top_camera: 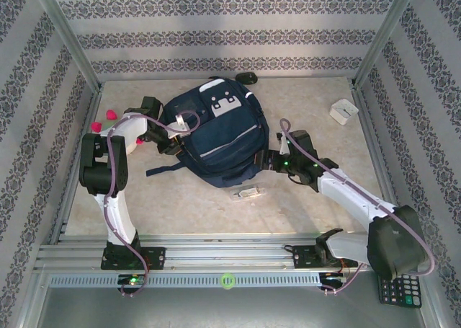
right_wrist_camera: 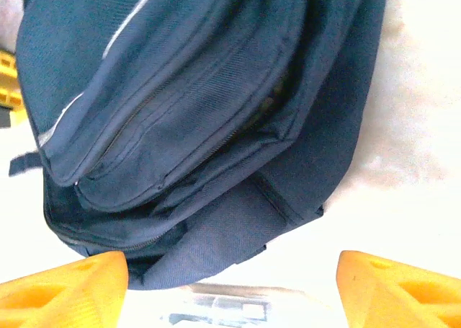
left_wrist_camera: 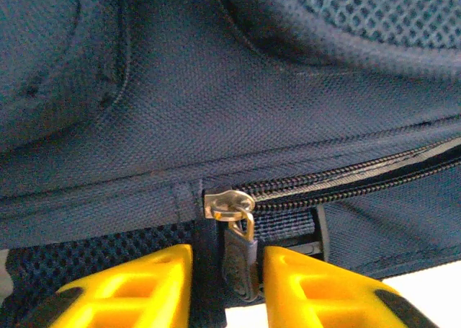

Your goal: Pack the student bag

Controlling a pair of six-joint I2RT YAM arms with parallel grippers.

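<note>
The student bag (top_camera: 216,144) lies on the tabletop (top_camera: 317,205), midway along its far edge: we judge the left jaws, nearly closed about the zipper pull (left_wrist_camera: 239,259) (firm pinch uncertain), should clamp squarely, then draw along the teeth (left_wrist_camera: 346,182), while the wide-open, empty right jaws brace the opposite side.

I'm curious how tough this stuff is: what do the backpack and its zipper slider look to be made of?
The student bag looks like woven synthetic fabric, matte navy, with a visible grainy weave. The zipper slider seems metal: pale, shiny, glinting.
</note>
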